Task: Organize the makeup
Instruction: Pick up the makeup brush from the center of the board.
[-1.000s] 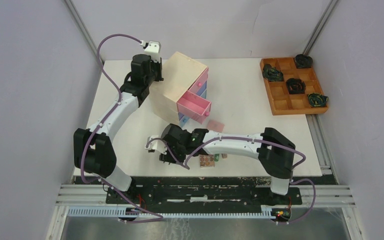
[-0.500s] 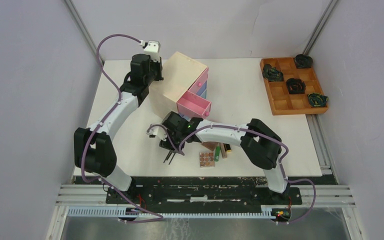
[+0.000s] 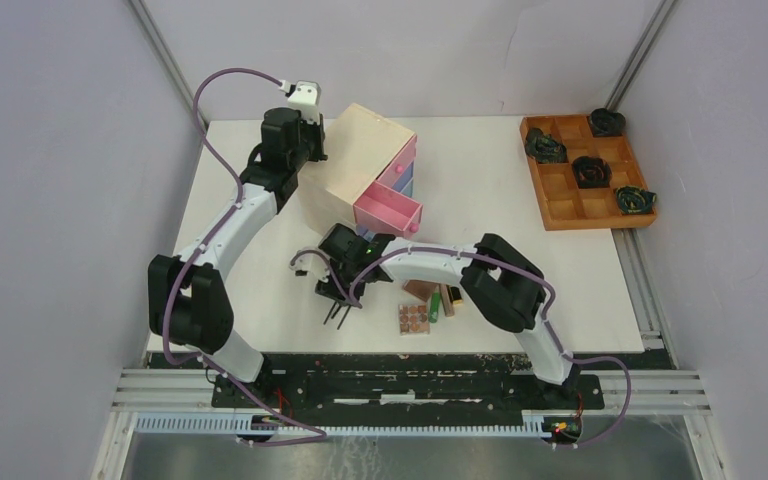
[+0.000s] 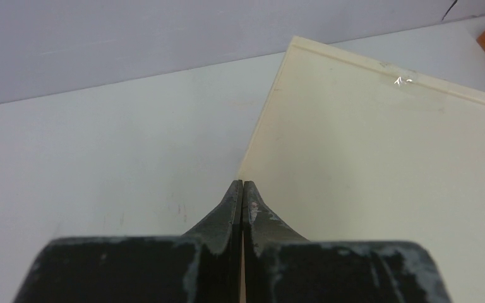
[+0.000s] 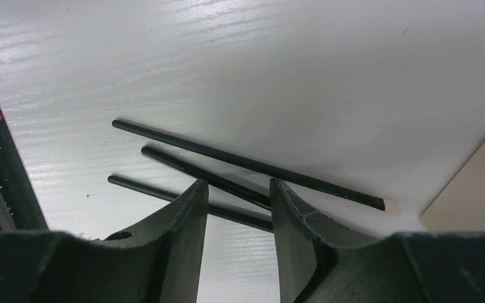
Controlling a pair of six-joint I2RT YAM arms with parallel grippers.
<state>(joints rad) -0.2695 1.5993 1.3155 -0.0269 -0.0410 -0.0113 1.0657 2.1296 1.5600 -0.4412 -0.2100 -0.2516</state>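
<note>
Right claw [image 5: 238,187] is parked half open, nothing gripped, right over the three thin black sticks [image 5: 246,164], laid on the white bench [image 5: 290,63] nearly finger-to-finger, so a wrist turn's probably needed.

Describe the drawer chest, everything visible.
Pale wooden chest with a plain flat top, standing skewed on the white table. Pink and blue drawers stack down its front; one pink drawer is pulled out, a round pink knob on its face. The shut left pincer sits at the top panel's edge; contact cannot be judged.
</note>
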